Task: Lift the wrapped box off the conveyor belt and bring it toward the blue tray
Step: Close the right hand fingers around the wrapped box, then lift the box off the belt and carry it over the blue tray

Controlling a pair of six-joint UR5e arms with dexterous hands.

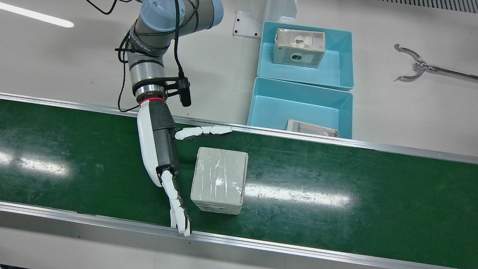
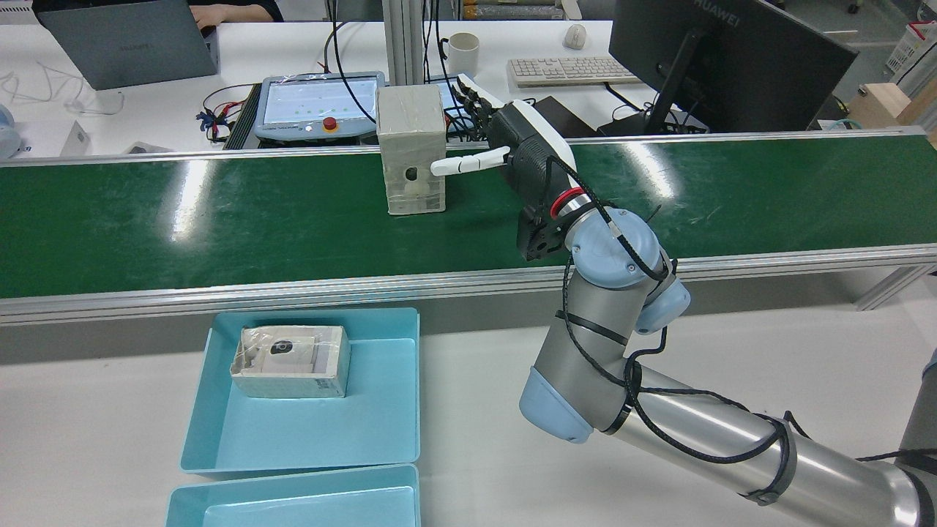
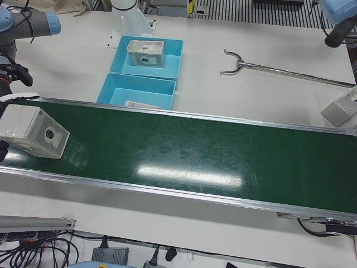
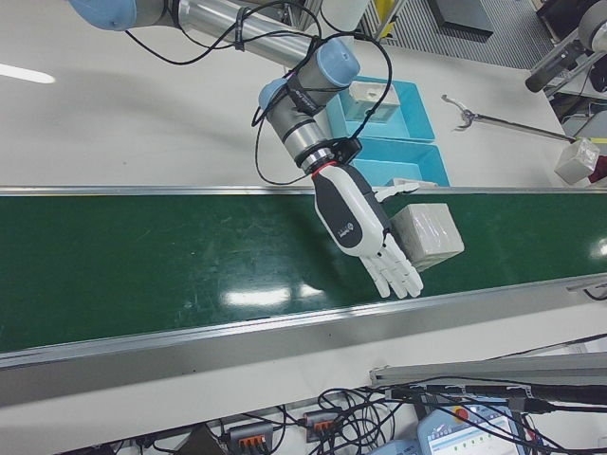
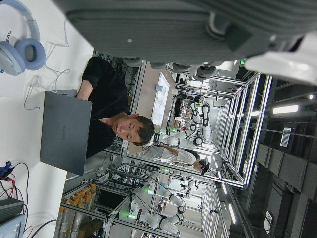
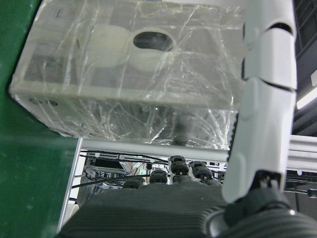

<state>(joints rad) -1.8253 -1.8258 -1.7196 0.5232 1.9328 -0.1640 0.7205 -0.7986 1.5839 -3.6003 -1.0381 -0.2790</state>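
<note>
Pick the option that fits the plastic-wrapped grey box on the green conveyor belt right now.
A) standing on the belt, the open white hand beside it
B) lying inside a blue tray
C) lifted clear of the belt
A: the plastic-wrapped grey box stands on the green conveyor belt, with the white right hand spread open beside it, not closed on it.

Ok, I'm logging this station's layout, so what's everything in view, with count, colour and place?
Wrapped box: one, grey-white, upright on the belt beside the right hand.
Conveyor belt: one, green, across the station.
Blue trays: two, light blue, side by side on the table behind the belt.
Boxes in trays: two, grey-white, one per tray.
Grabber tool: one, metal, on the table past the trays.
Right hand: white and black, open, fingers spread alongside the wrapped box, not gripping it.
Left hand: only its dark underside shows in its own camera.
</note>
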